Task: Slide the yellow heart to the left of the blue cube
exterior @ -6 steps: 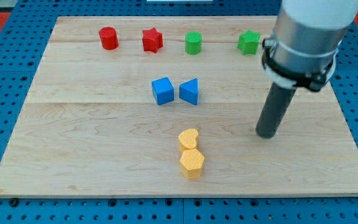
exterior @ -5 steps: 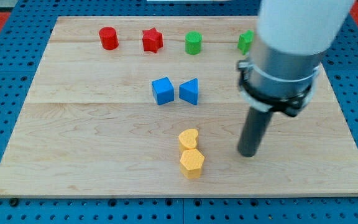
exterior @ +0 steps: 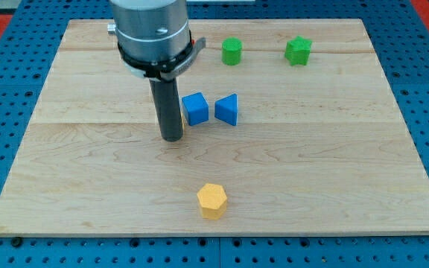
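Note:
My tip (exterior: 171,138) rests on the board just left of the blue cube (exterior: 195,109), almost touching its lower left corner. The yellow heart shows only as a sliver just right of the rod; the rod hides the rest. A blue triangular block (exterior: 227,109) stands right of the cube, close beside it. A yellow hexagon (exterior: 212,201) lies alone near the view's bottom, below and right of my tip.
A green cylinder (exterior: 232,50) and a green star (exterior: 299,50) stand near the board's top edge. The arm's body covers the top left area where the red blocks stood. The wooden board (exterior: 65,164) lies on a blue pegboard.
My tip swept from the board's right side to just left of the blue cube. The yellow heart is mostly hidden from view. The yellow hexagon has shifted slightly down and left. The arm now hides the red blocks.

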### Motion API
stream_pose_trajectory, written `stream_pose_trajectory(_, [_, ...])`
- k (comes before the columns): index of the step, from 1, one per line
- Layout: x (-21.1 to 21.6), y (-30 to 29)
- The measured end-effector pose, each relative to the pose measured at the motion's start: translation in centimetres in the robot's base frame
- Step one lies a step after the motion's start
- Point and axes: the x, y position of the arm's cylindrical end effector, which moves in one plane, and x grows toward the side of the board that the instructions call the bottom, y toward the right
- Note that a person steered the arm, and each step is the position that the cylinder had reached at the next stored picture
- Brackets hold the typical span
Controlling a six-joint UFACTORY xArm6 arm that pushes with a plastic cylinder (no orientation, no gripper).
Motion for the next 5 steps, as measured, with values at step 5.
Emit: stream_pose_trajectory(5, [7.3,16.4])
